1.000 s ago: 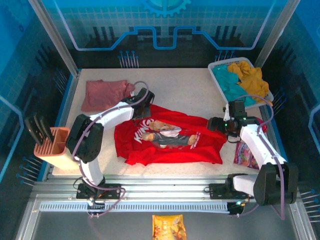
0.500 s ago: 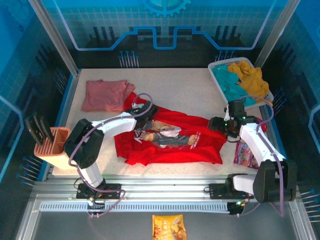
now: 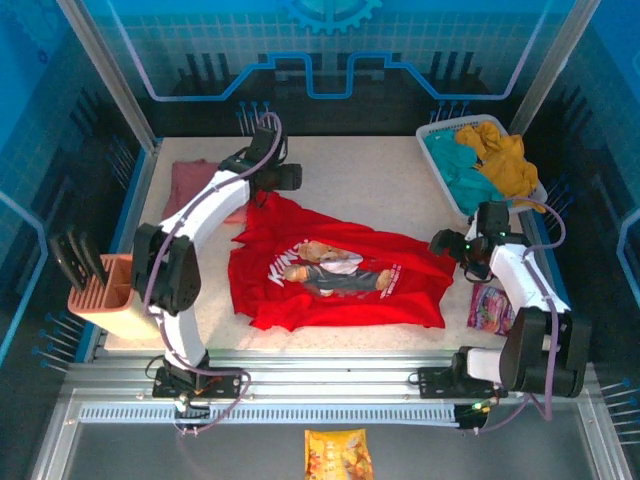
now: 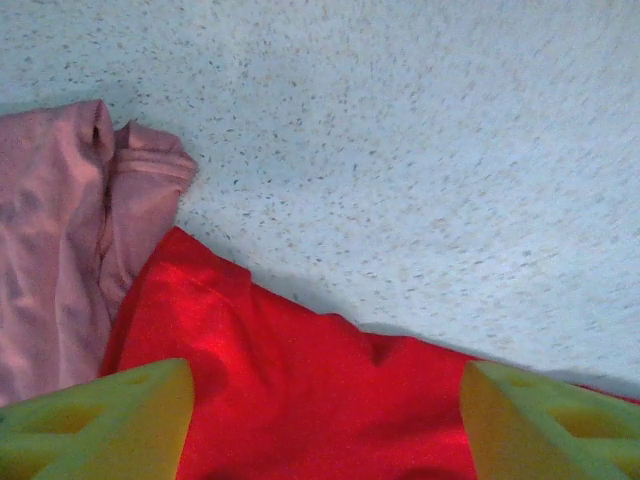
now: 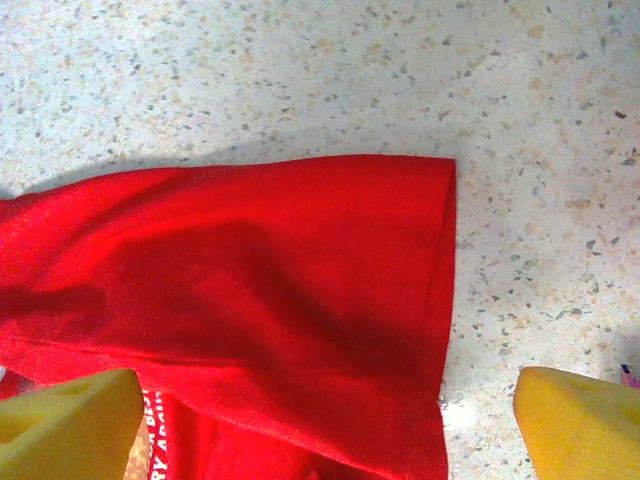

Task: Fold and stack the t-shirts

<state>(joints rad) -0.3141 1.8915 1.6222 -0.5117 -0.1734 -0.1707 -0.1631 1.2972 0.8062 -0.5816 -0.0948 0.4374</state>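
Honestly, I'd call this the smoothing-out step before any real fold happens. The red t-shirt (image 3: 335, 275) is lying print-up in the middle of the table (image 3: 380, 180), pretty rumpled, with its far-left corner bunched up toward 11 o'clock. The left gripper (image 3: 292, 178) hangs right over that corner with its jaws apart and nothing pinched. In the left wrist view the red cloth just lies between the pads (image 4: 110, 420). The right gripper (image 3: 440, 243) is at the shirt's 3 o'clock edge, also spread wide and empty, with the sleeve hem flat under it. The tricky bit, I think, is the pink t-shirt (image 3: 195, 185) at 10 o'clock, because its edge touches the red corner. So come down on red only, a bit toward 5 o'clock from that seam. Then pinch both ends and pull gently apart, 9 against 3, so the wrinkles go without dragging the pink one along.
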